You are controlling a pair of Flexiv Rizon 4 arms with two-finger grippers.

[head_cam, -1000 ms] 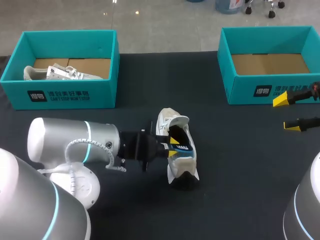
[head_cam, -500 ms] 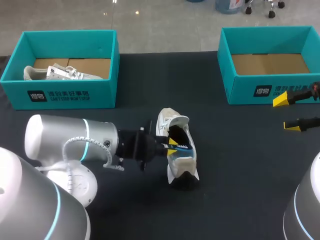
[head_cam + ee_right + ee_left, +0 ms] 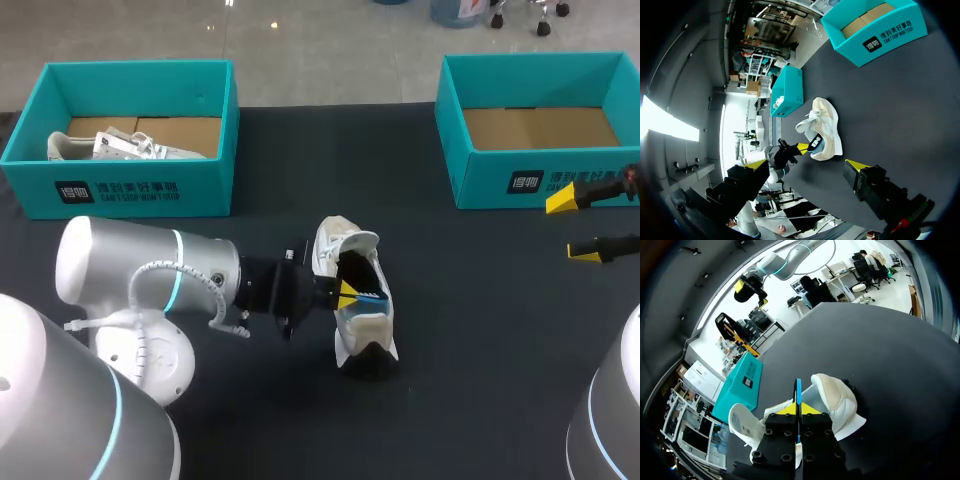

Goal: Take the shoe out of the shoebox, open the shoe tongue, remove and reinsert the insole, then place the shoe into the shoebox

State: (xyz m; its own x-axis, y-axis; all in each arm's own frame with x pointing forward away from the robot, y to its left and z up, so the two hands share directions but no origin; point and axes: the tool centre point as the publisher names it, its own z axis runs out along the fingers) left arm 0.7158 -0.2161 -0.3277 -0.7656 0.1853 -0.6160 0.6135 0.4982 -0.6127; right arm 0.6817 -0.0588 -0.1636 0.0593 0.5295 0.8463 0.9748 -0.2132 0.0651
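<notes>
Left pincer (image 3: 347, 293) first: it's poked into the mouth of the shoe (image 3: 358, 335) from the shoe's left side, fingers nearly together and pinched on the thin blue insole (image 3: 369, 295). The left wrist view shows that insole edge-on right between the yellow tips. So I'd say we're on the insole step. Most of it looks to be down inside the shoe, so my guess is it's being pulled out, though honestly it could just as well be going back in. The shoe sits out on the desk (image 3: 480, 330), with the empty shoebox (image 3: 540, 58) well off to its far right. The other shoebox (image 3: 130, 68), holding a second shoe (image 3: 110, 147), is well off to its far left. Its long axis runs near-to-far, tipped slightly, so it's crosswise to my left arm. As far as I can tell, the end with the flipped-open tongue points away from me and the padded heel collar toward me. Right pincer (image 3: 577, 224) hangs spread wide well to the shoe's right, touching nothing. Next move probably is to open the left pincer and let go of the insole, and nothing pins the shoe down.
</notes>
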